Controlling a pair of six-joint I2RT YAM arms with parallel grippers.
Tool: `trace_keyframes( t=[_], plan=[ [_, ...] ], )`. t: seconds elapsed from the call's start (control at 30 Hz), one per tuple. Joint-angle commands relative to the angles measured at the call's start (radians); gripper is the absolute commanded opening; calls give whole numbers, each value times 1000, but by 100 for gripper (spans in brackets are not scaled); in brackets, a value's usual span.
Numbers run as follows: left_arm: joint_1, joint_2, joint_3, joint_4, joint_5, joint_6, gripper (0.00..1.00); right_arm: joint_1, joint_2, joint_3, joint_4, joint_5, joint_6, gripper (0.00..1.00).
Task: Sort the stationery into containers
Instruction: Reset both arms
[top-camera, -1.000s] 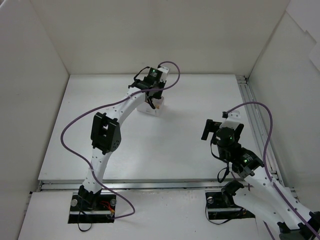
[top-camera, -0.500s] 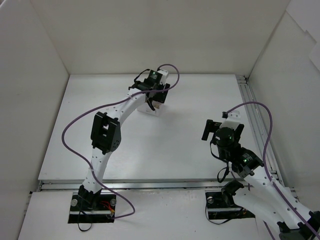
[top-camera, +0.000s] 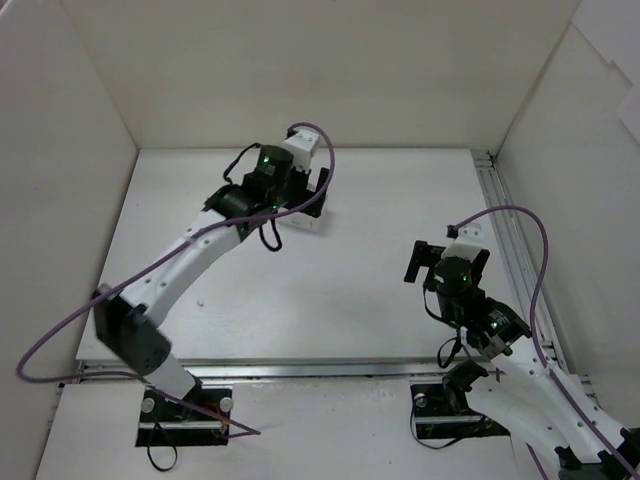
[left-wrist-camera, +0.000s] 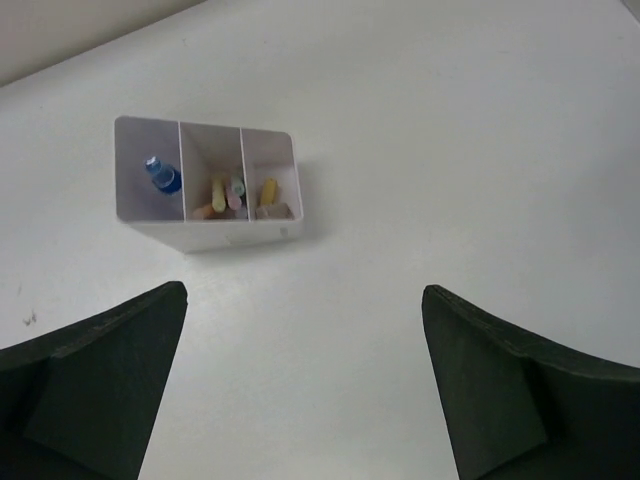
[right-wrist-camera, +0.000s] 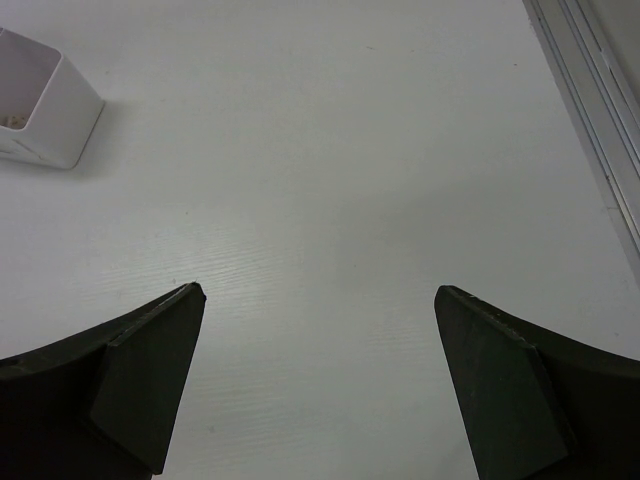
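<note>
The left tool (left-wrist-camera: 303, 295) hangs above the table (left-wrist-camera: 470, 140) with its jaws spread wide and nothing between them. The right tool (right-wrist-camera: 318, 292) is likewise parted and empty over bare white surface near its own side. Just beyond the left tool's reach stands the box (left-wrist-camera: 215, 236), a small rectangular container of thin, translucent white plastic with two dividers making three compartments in a row. The left compartment holds a small blue bottle with a blue cap. The middle one holds a cluster of sticks (left-wrist-camera: 226, 193) in yellow, green, pink and orange. The right one has another yellow-orange stick and what seems to be the tan block (left-wrist-camera: 273, 211), though it is too small and blurred to be sure. Every piece I can make out lies inside the box, so the sorting looks close to done. The sticks should be light, stiff and smooth, apt to roll or slip, and are best pinched across the middle of the shaft. The box is probably light enough to slide or tip when nudged, and it is safest gripped over one outer wall at the rim.
</note>
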Motion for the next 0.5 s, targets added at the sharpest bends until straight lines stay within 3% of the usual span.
trace_keyframes(
  t=[0.0, 0.13, 0.3, 0.47],
  plan=[
    [-26, -273, -263, 129, -152, -93, 100, -3, -7, 42, 30, 20, 22, 98],
    [-13, -567, -539, 74, -449, -293, 100, -1, -13, 15, 30, 41, 42, 98],
    [10, -761, -796, -58, -548, -532, 100, -1, 4, 19, 31, 75, 65, 98],
    [10, -881, -851, -138, -629, -595, 100, 0, 29, 2, 30, 132, 96, 98]
  ],
)
